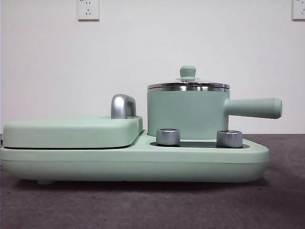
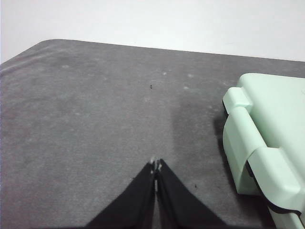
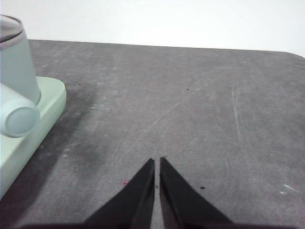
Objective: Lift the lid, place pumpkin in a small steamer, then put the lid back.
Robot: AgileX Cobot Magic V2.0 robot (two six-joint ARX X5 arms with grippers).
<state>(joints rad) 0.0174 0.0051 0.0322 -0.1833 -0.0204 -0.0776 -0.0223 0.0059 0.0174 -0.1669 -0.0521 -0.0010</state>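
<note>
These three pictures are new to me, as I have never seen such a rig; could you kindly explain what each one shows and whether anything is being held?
This is a robot with two arms at a table, each ending in a gripper of two black jaws. The front view looks level across the table at a mint-green cooker base. On it stands the small steamer, with the lid on, beside a flat covered griddle. No pumpkin shows in any picture.

The other two pictures come from cameras on the wrists. The left gripper hangs over bare table near the griddle end, jaws together. The right gripper hangs near the steamer's handle end, jaws nearly together. Neither holds anything.
</note>
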